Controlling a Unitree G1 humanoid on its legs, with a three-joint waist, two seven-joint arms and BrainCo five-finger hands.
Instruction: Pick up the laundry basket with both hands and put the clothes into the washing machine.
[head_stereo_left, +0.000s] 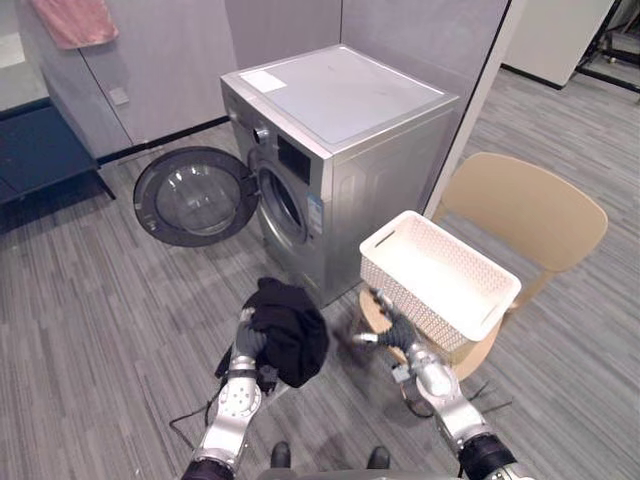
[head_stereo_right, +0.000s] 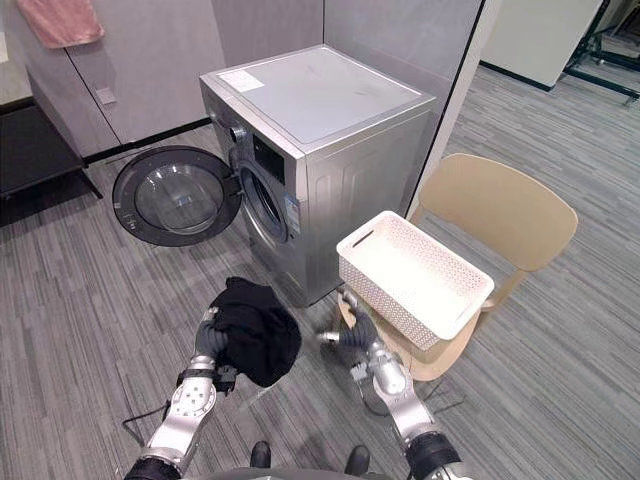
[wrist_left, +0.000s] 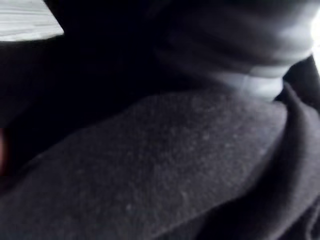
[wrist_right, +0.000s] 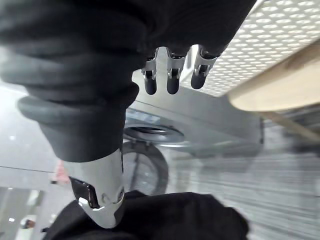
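Left hand (head_stereo_left: 247, 345) carries a bundled black garment (head_stereo_left: 290, 330) gripped in its closed fingers. Right hand (head_stereo_left: 392, 328), beside it, holds nothing, fingers (wrist_right: 172, 80) relaxed, close by the white laundry basket (head_stereo_left: 435, 308) on a tan chair (head_stereo_left: 530, 210). Beyond both hands, the washing machine (head_stereo_left: 340, 140) has its door (head_stereo_left: 195, 195) open.

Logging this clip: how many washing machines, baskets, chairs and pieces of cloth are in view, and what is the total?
Washing machine, silver, door open: 1
Laundry basket, white, on the chair: 1
Chair, tan: 1
Pieces of cloth: 2, the black garment and the pink cloth hanging at the back
Total: 5
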